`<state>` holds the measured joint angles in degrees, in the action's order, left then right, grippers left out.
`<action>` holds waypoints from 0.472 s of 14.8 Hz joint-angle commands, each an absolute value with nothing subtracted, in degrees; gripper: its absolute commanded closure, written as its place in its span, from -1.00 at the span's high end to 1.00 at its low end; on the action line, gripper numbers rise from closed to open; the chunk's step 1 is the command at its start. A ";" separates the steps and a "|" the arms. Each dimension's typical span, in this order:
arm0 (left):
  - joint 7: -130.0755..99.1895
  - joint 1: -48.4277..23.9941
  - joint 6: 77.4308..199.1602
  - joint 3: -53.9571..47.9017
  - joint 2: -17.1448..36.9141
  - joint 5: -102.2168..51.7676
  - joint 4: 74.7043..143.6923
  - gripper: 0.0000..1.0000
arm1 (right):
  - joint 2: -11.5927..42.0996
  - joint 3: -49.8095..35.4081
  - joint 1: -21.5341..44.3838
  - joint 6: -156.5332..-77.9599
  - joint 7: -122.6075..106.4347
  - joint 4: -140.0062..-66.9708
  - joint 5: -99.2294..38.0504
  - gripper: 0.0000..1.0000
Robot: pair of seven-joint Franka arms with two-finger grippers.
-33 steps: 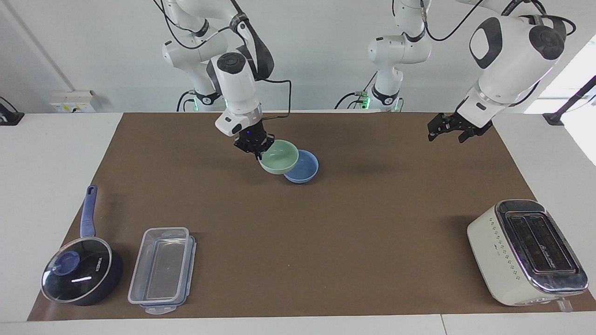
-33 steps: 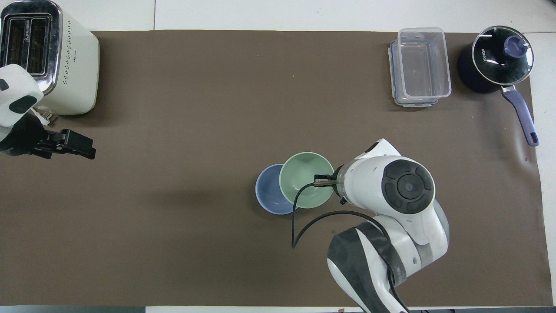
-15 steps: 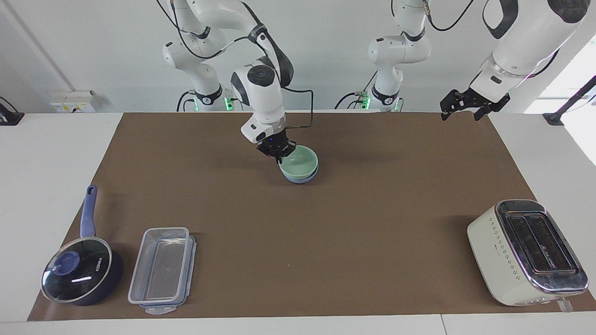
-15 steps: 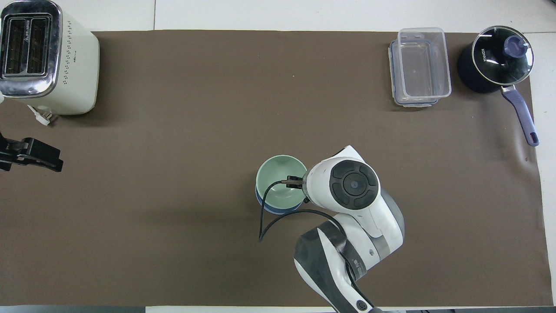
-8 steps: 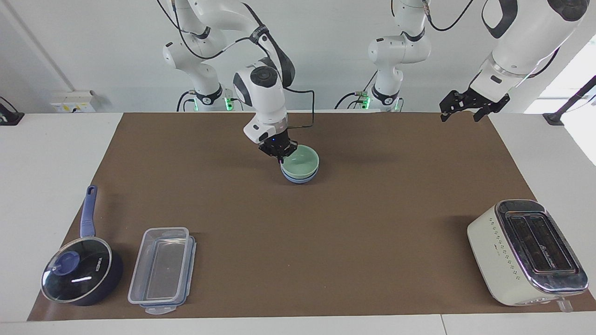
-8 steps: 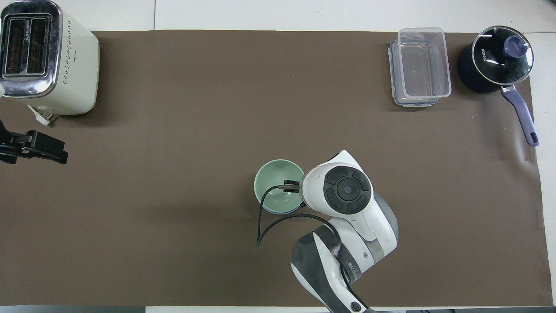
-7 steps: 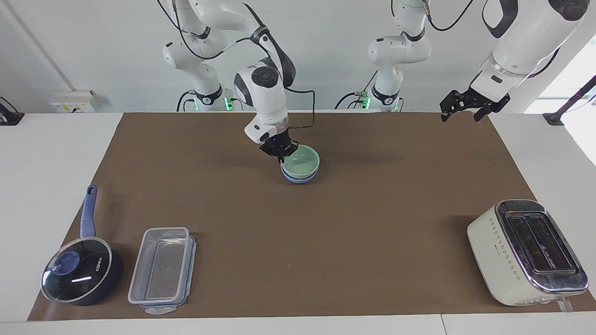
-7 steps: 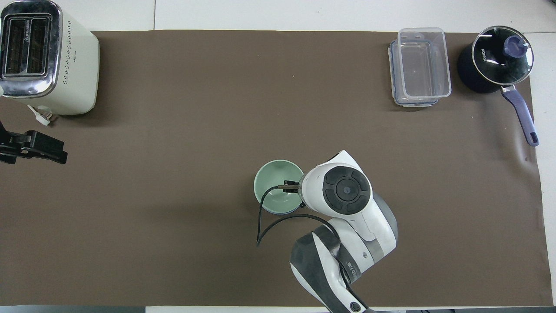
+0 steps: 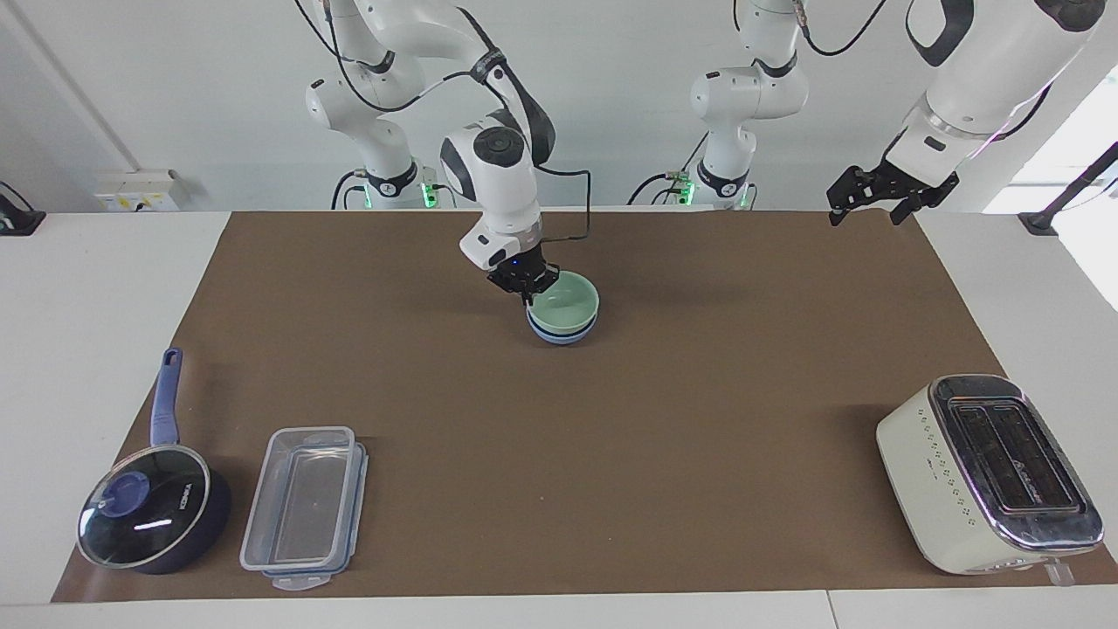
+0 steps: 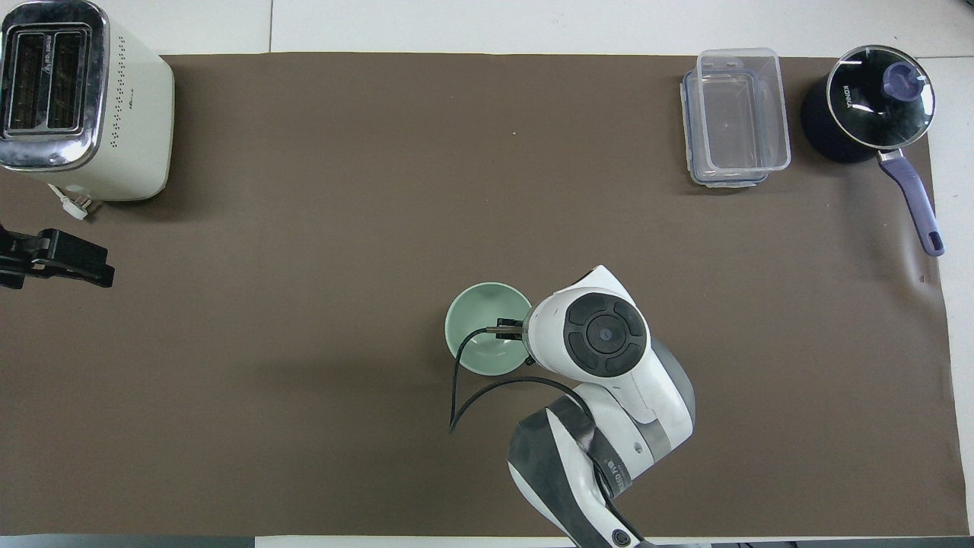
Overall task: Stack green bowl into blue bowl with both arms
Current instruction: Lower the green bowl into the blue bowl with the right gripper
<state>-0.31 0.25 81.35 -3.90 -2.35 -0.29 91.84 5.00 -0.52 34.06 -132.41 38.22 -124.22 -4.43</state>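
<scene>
Bench (image 9: 105, 288) with a brown mat (image 9: 611, 419) across it.
On my mat I see the blue bowl (image 9: 563, 334) near the robots, a toaster (image 9: 987, 472) far out at the left arm's end, a clear container (image 9: 304, 507) and a saucepan (image 9: 153, 511) at the right arm's end.

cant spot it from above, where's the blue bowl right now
The blue bowl sits mid-mat under the green bowl nested in it, only its lower wall showing in the facing view; the right gripper is at the green bowl's rim.
</scene>
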 commanded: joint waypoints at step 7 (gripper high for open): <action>-2.02 1.05 84.73 -4.57 -4.13 -1.23 93.96 1.00 | -0.51 -0.18 31.04 -127.98 34.29 -123.84 -5.27 1.00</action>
